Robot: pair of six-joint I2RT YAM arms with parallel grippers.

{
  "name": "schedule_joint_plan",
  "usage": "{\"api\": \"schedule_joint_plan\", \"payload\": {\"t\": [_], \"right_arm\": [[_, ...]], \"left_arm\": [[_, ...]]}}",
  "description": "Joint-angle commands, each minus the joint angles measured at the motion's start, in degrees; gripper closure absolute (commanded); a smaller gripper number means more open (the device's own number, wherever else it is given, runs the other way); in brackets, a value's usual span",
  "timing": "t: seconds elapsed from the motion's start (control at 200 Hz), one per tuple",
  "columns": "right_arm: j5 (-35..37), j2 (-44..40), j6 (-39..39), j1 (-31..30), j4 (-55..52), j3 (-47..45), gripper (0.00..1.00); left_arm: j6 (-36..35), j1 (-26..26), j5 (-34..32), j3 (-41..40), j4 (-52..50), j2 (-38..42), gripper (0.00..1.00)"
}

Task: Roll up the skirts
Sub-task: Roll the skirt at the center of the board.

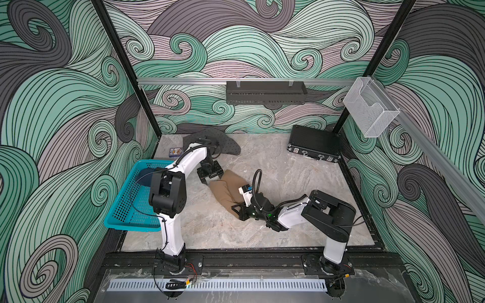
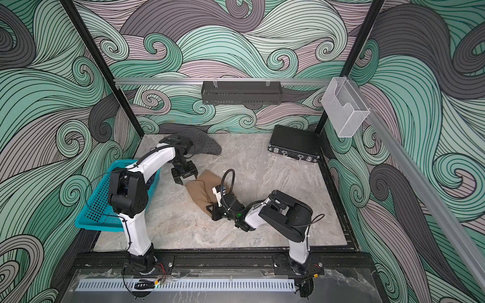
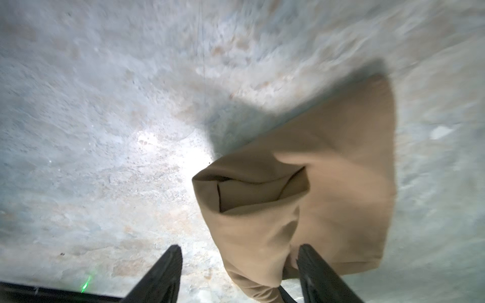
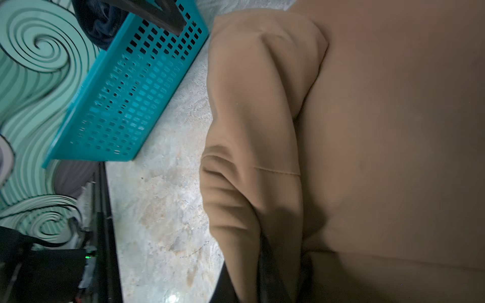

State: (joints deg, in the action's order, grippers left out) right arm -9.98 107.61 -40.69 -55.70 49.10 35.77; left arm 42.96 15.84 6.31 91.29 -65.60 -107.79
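A tan-brown skirt (image 1: 225, 189) (image 2: 202, 191) lies partly folded over itself in the middle of the table. My left gripper (image 1: 212, 178) (image 2: 187, 179) hovers over its far left end, open. In the left wrist view the gripper (image 3: 239, 248) has its fingers wide apart, with a fold of the tan skirt (image 3: 341, 157) between them. My right gripper (image 1: 237, 210) (image 2: 211, 210) is shut on the near end of the tan skirt (image 4: 393, 131), its fingers (image 4: 265, 262) mostly buried in cloth. A grey dotted skirt (image 1: 225, 143) (image 2: 204, 144) lies at the back left. A dark blue denim skirt (image 1: 144, 178) (image 4: 99, 23) sits in the basket.
The teal perforated basket (image 1: 123, 207) (image 2: 94, 210) (image 4: 126, 91) stands along the left edge beside my left arm. A black hard case (image 1: 313, 144) (image 2: 295, 143) lies at the back right. A small card box (image 1: 174, 152) sits at the back left. A black shelf (image 1: 265, 91) hangs on the rear wall.
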Motion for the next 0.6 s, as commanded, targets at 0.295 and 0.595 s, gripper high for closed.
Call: {"api": "schedule_joint_plan", "payload": {"t": [0.295,0.595], "right_arm": [[-15.5,11.7,-33.3,7.6,22.5,-4.9,1.0],[-22.4,14.5,-44.2,9.1,27.0,-2.4,1.0]], "left_arm": [[2.7,1.9,12.9,-34.3,33.5,22.7,0.23],[5.7,4.6,13.3,-41.8,48.3,14.1,0.26]]}}
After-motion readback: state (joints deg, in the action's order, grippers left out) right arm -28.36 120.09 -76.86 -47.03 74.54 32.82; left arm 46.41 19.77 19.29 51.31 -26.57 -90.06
